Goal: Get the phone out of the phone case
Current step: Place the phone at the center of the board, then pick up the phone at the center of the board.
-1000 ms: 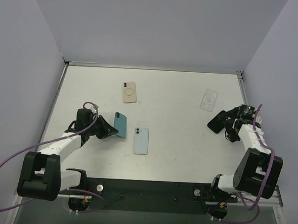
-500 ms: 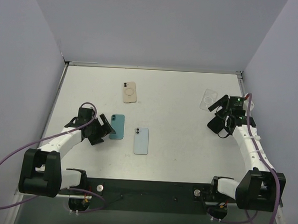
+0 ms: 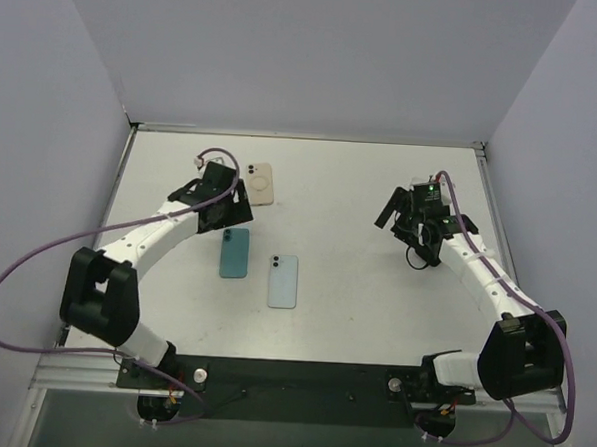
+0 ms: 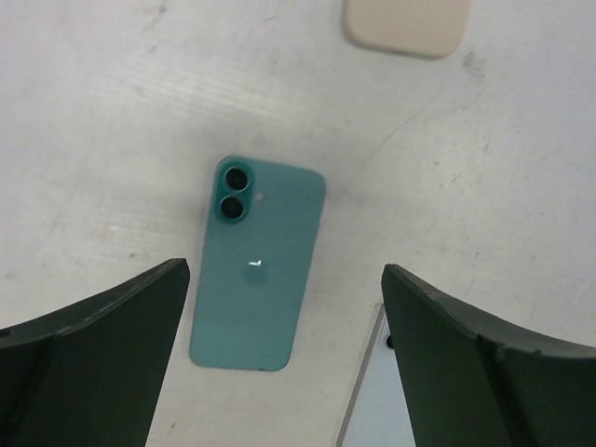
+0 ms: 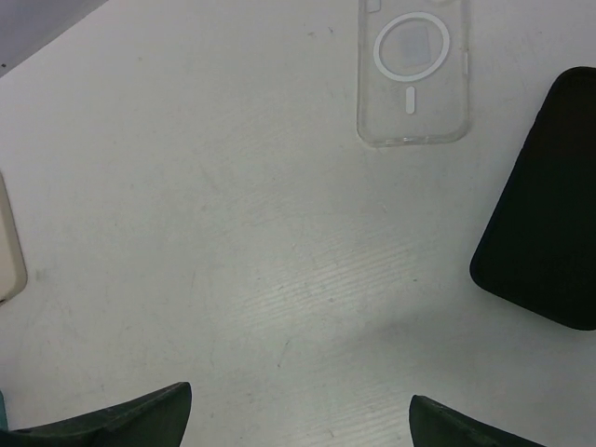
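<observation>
Both wide open, holding nothing: left gripper (image 3: 226,210) hangs over the bare teal phone (image 4: 258,265) left of centre, right gripper (image 5: 300,393) by the clear case (image 5: 413,74) upper right. The beige cased phone (image 3: 259,184) lies top centre; probably bendy shell, slick rigid phone, so peel from a corner

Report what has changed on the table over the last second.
The left gripper drew off the teal phone's side and swung toward the far edge. It now hangs open above the phone, near the beige case. The right gripper moved left, away from the black case, and is open over the table by the clear case. The teal phone straightened slightly. The light blue phone and beige case stayed put.
</observation>
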Motion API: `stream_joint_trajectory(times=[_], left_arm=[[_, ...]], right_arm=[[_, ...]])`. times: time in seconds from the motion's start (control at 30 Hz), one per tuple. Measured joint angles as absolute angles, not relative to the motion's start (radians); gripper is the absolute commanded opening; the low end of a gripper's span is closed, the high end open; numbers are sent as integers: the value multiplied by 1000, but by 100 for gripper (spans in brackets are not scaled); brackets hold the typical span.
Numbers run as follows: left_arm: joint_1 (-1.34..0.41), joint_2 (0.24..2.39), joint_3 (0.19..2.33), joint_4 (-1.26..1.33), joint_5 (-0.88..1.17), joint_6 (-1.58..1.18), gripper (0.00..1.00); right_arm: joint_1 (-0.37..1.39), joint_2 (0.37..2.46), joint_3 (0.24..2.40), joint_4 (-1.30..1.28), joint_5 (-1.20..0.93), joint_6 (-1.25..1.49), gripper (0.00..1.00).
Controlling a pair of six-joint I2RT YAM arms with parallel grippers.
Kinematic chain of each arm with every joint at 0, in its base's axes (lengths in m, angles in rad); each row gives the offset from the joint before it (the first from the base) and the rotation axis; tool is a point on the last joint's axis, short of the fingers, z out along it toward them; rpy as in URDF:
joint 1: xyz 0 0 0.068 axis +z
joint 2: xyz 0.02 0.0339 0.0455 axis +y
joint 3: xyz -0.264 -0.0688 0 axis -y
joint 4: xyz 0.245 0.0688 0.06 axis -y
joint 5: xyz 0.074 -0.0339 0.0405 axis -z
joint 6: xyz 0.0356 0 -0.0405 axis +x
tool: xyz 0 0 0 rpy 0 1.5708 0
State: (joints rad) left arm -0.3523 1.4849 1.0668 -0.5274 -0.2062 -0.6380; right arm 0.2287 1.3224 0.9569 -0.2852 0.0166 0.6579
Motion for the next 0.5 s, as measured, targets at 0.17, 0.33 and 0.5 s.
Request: stream_joint_trajectory(times=[0.17, 0.33, 0.5], left_arm=[[-422, 1728, 1301, -554, -259, -612, 97], [-422, 2010, 1539, -611, -239, -600, 97], [-423, 2181, 1688, -682, -235, -580, 97]], right_arm=[[238, 1314, 957, -313, -3, 616, 94], [261, 1276, 948, -331, -31, 590, 95], [284, 1243, 915, -351, -38, 577, 94]])
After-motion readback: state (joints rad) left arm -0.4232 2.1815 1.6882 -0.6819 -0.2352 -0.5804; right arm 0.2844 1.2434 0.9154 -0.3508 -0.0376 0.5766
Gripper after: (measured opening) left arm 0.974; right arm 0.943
